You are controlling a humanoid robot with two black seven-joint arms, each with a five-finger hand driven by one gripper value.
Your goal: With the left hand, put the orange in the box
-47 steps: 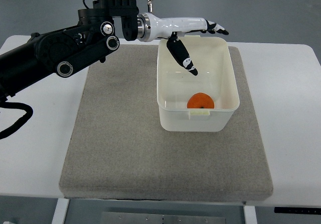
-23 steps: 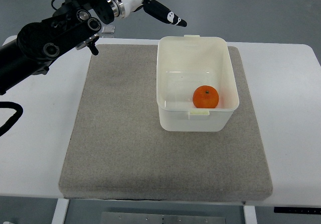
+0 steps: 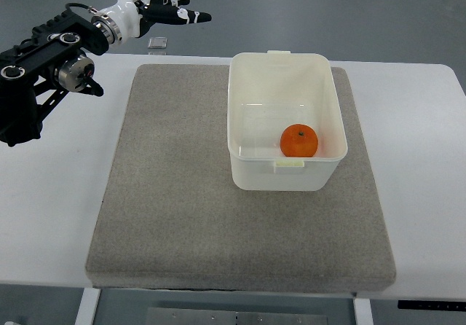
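One round orange fruit (image 3: 299, 141) with a small dark stem dimple on top lies inside one cream-white rectangular plastic box (image 3: 285, 68), resting on the box floor toward its near right corner, close to the right wall and to the near wall, where a small tab juts from the rim. The box is open at the top and stands on one grey felt-like square mat (image 3: 182, 194), at the mat's far right part. The mat lies flat on one white rectangular table (image 3: 422, 165), which shows bare on both sides of it. One small, flat, square, pale object (image 3: 156, 44) sits just beyond the table's far edge, behind the mat's far left part; what it is cannot be told. One robot arm is in view, black and jointed, coming in from the left edge at the upper left corner. It ends in the left hand (image 3: 164, 3), white with black finger segments, which hangs in the air beyond the far edge of the table, well apart from the box and the fruit. Its fingers (image 3: 191, 17) are stretched out and fanned apart, pointing to the right, and they hold nothing and touch nothing.
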